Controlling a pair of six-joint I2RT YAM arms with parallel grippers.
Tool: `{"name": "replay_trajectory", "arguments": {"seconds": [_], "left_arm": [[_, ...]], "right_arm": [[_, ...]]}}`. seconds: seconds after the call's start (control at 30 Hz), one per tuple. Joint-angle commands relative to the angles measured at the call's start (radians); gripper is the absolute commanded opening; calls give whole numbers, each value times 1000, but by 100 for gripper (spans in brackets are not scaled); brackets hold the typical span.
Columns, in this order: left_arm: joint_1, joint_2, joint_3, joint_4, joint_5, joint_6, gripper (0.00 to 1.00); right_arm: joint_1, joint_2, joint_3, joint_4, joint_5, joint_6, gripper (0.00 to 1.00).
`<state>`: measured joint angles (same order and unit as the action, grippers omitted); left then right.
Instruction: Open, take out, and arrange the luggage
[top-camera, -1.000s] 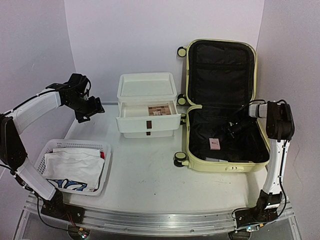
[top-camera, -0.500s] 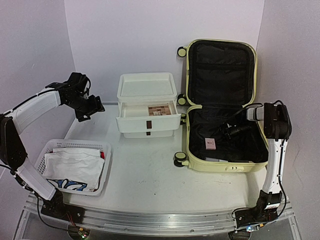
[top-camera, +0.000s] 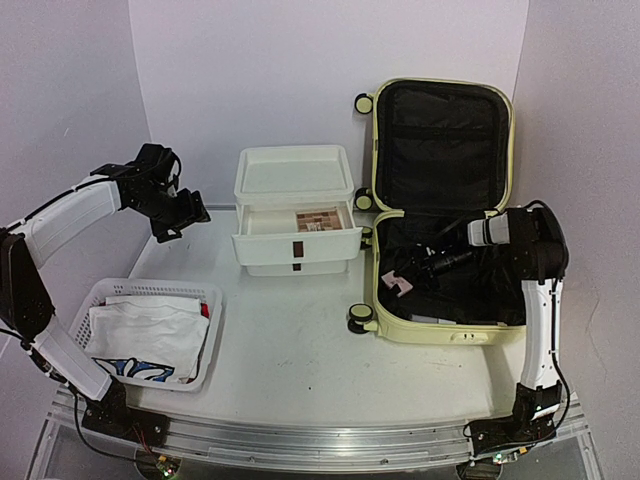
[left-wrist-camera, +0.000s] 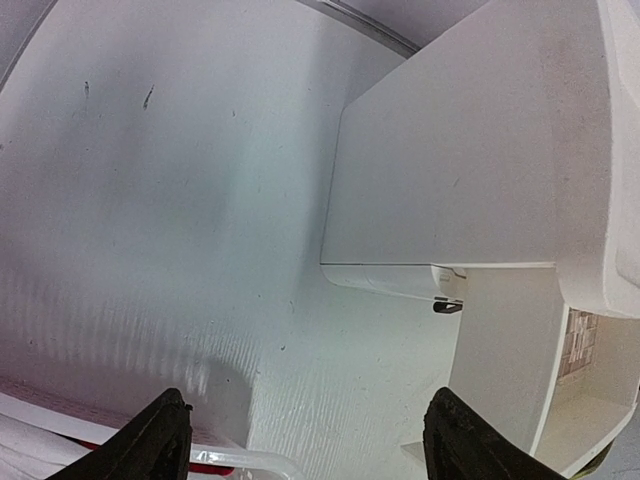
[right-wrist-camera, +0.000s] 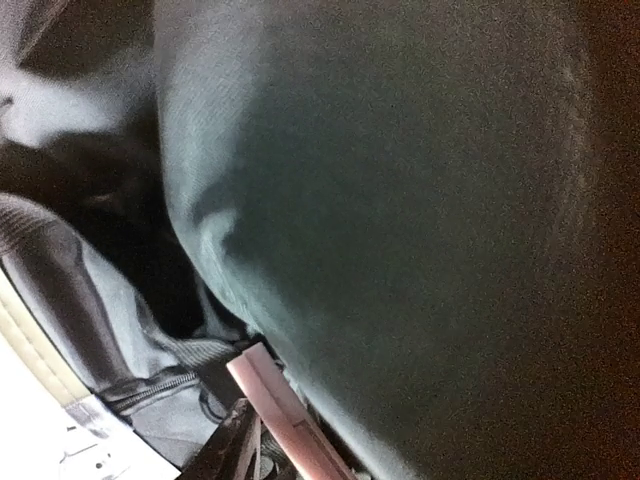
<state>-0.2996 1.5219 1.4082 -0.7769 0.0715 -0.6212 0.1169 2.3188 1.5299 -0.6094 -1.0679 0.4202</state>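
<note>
Pink box (top-camera: 403, 285) in the luggage (top-camera: 440, 335) looks light and stiff. My right claw (top-camera: 411, 276) sits narrow at its sides; hold unsure.

The luggage (top-camera: 450, 335) lies at frame right, the drawer box (top-camera: 293, 175) left of it, the basket (top-camera: 150, 292) at lower left.
</note>
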Motion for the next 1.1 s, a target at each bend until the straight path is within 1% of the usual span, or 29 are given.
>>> {"name": "replay_trajectory", "arguments": {"seconds": [0.0,0.17,0.37,0.63,0.77,0.93,1.0,1.07], "left_arm": [[5,-26,26,13,0,-3,80],[4,-29,28,14,0,0,80],[5,-41,13,14,1,-3,80],[5,-64,-9,16,6,-6,80],[5,-75,-28,23,16,-5,80],[5,-86,-34,31,29,-7,80],[4,-91,-34,31,38,-4,80],[5,-98,-35,31,47,5,80]], "right_arm": [[35,11,-18,45,-4,59,35],[35,-23,-47,51,14,96,21],[30,-98,-104,51,34,128,17],[-9,-267,-203,45,93,202,8],[-11,-327,-224,22,117,212,6],[-16,-394,-210,-49,208,214,4],[-17,-426,-190,-83,276,202,4],[-17,-462,-148,-162,349,157,4]]}}
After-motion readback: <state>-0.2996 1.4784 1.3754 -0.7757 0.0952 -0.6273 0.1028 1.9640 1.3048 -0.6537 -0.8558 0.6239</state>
